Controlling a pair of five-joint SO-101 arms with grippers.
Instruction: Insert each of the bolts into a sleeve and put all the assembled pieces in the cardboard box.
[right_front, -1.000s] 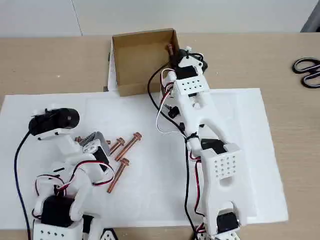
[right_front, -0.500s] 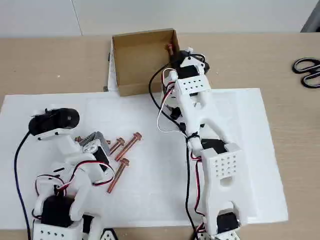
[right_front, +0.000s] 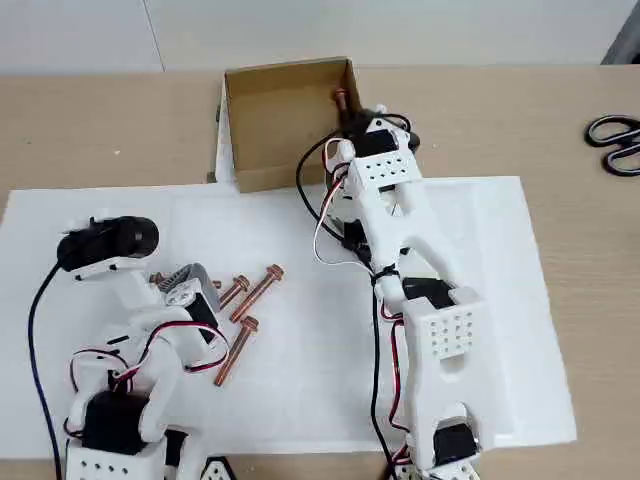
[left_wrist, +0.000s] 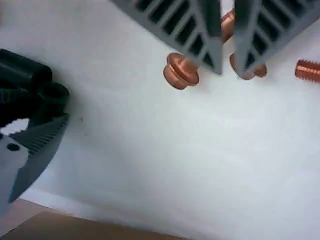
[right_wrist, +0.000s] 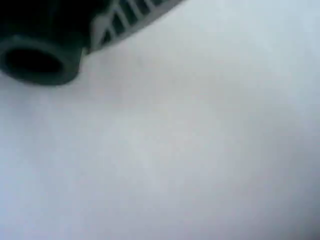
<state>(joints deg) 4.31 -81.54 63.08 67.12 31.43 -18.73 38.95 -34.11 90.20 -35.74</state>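
At the right wall of the cardboard box (right_front: 280, 120), seen from above, the right gripper (right_front: 352, 112) holds a black sleeve, while loose bolts (right_front: 250, 292) lie on white paper (right_front: 480, 230) by the left gripper (right_front: 188, 283). The left wrist shows that gripper right over them, black sleeves (left_wrist: 25, 82) nearby; whether it grips one I cannot tell, but they look light, rigid and smooth, so pinch mid-shank. The right wrist shows a sleeve (right_wrist: 35, 60) clamped beside the ribbed jaw.

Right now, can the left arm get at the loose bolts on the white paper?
Probably yes. The left claw sits right beside the bolts on the white paper. Its wrist view shows bolt heads close under it, and nothing lies between them.
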